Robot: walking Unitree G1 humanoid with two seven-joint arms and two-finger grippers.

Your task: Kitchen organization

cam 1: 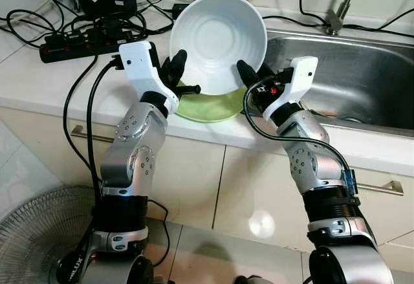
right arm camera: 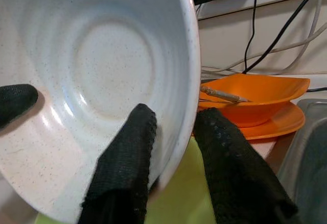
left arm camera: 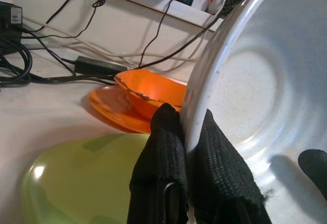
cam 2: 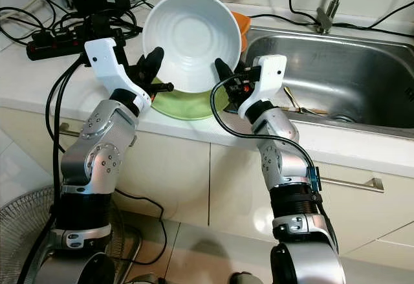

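A large white bowl point(cam 1: 217, 35) is held up on edge above the counter, its inside facing me. My left gripper point(cam 1: 173, 67) is shut on its left rim, one black finger point(left arm camera: 166, 147) on each side of the wall. At the lower right rim my right gripper point(cam 1: 249, 74) is open, with one finger point(right arm camera: 127, 147) inside the bowl and the other behind. Directly under the bowl a light green plate point(cam 1: 213, 108) lies on the counter near its front edge.
Behind the white bowl an orange bowl point(right arm camera: 255, 96) holding a utensil sits on an orange plate point(right arm camera: 271, 124). A steel sink point(cam 1: 362, 83) with a faucet point(cam 1: 336, 15) lies to the right. A black power strip point(cam 1: 84, 44) with tangled cables fills the back left. A fan point(cam 1: 39, 232) stands on the floor.
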